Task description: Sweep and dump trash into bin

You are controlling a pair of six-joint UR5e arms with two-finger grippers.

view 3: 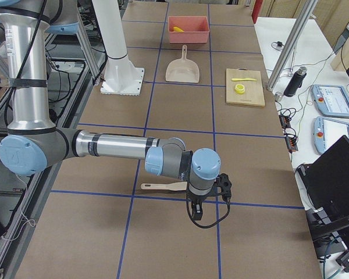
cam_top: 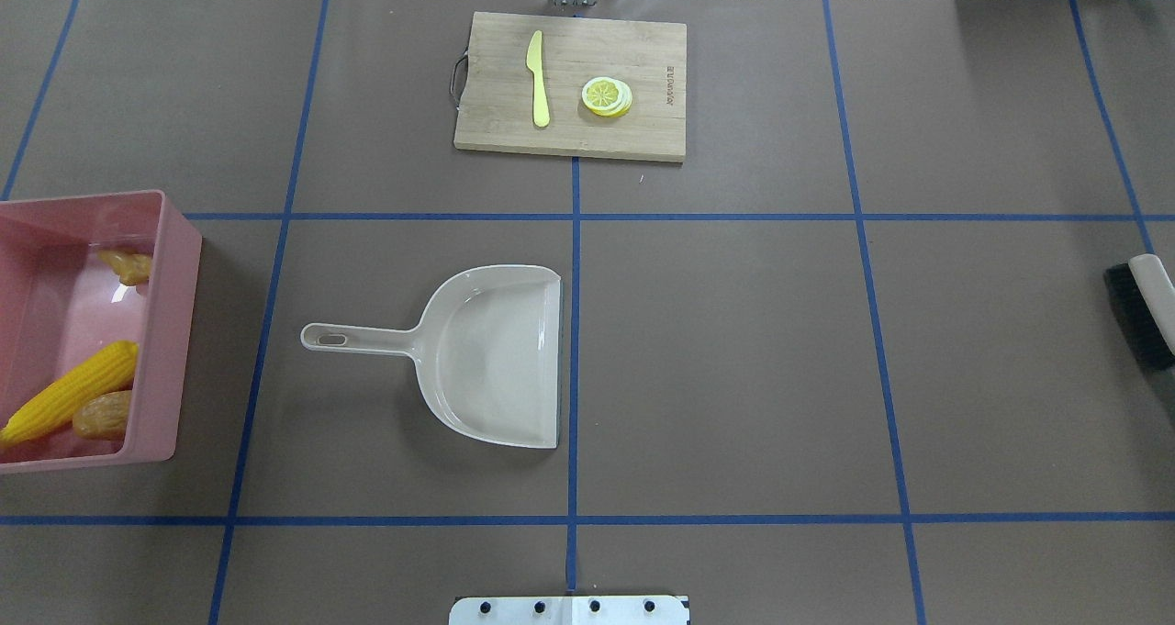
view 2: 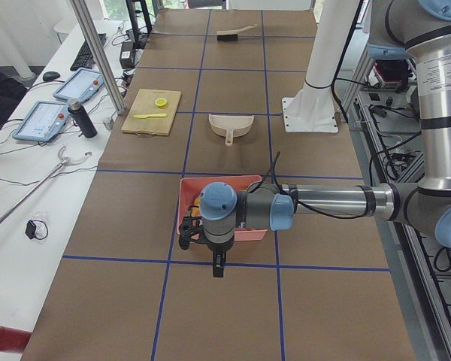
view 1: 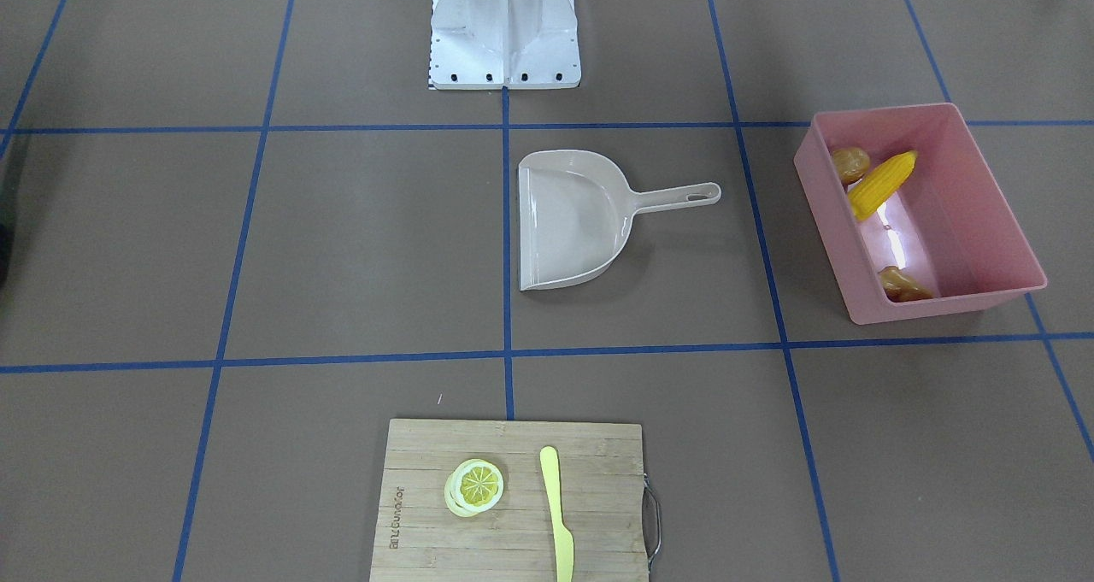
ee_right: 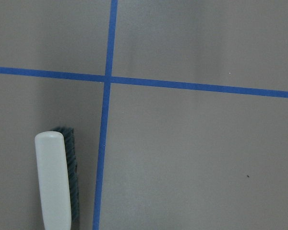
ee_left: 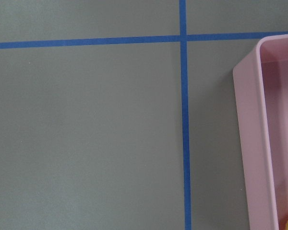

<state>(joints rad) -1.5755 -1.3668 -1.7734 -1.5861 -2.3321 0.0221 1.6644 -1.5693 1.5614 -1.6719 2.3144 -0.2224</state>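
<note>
The pink bin [view 1: 940, 307] stands at the table's left end, also seen in the overhead view [cam_top: 170, 331] and the left wrist view [ee_left: 247, 143]. Inside lie the yellow corn cob [view 1: 882, 185], the brown potato [view 1: 850, 164] beside it, and the tan ginger root [view 1: 902, 285] at the far end. My left gripper [view 2: 216, 265] hangs just outside the bin's outer end; I cannot tell whether it is open or shut. My right gripper [view 3: 195, 212] hangs at the table's right end beside the brush; I cannot tell its state either. Neither wrist view shows any fingers.
A beige dustpan [view 1: 573, 223] lies empty at the table's middle. A brush [cam_top: 1143, 308] with black bristles lies at the right edge, also seen in the right wrist view [ee_right: 55, 182]. A wooden cutting board [view 1: 598, 479] holds a lemon slice [view 1: 474, 485] and a pale yellow knife [view 1: 557, 505].
</note>
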